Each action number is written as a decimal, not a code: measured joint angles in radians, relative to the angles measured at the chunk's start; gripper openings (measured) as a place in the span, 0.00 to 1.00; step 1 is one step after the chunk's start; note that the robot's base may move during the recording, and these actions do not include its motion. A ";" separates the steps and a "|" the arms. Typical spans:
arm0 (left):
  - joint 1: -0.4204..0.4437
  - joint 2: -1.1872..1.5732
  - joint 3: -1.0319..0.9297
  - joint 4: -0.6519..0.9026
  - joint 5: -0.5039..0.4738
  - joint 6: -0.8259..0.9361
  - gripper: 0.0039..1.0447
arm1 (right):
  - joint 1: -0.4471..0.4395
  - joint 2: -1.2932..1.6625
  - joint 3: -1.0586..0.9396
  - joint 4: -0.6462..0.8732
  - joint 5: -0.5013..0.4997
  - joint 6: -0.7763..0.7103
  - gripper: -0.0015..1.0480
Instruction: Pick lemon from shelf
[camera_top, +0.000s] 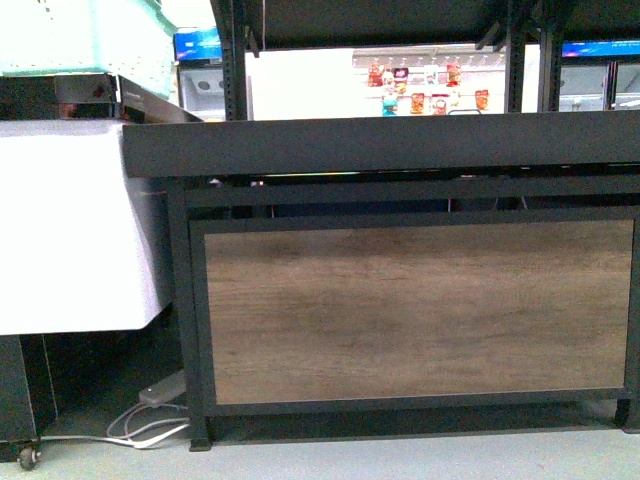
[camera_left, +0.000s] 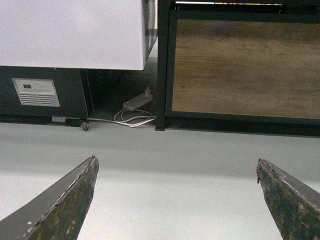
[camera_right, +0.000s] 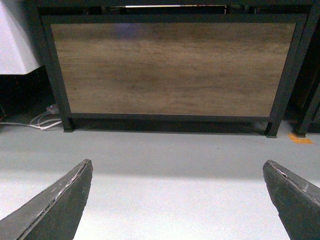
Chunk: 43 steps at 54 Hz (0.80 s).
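Front view: the shelf (camera_top: 400, 145) fills the frame, with a black metal frame, a raised front lip across the middle and the wood-grain panel (camera_top: 415, 310) below it. Neither arm shows here. Lemon: cannot tell where it lies, since the tier's top surface is hidden behind the lip in all three views. A white cabinet (camera_top: 70, 220) stands just beside the shelf on its left. A power strip (camera_left: 137, 103) with a looped white cable lies on the floor (camera_left: 165, 145) by the shelf's left leg. Left gripper (camera_left: 176, 167): jaws spread wide, nothing held, bare floor between the fingers (camera_left: 75, 200). It faces the shelf's left corner, well apart from it. Right gripper (camera_right: 177, 166): jaws likewise spread wide and holding nothing. It faces the panel nearly square on (an orange floor mark (camera_right: 300, 140) sits beside the right leg).
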 joint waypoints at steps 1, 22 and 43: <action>0.000 0.000 0.000 0.000 0.000 0.000 0.93 | 0.000 0.000 0.000 0.000 0.000 0.000 0.98; 0.000 0.000 0.000 0.000 0.000 0.000 0.93 | 0.000 0.000 0.000 0.000 0.000 0.000 0.98; 0.000 0.000 0.000 0.000 0.000 0.000 0.93 | 0.000 0.000 0.000 0.000 0.000 0.000 0.98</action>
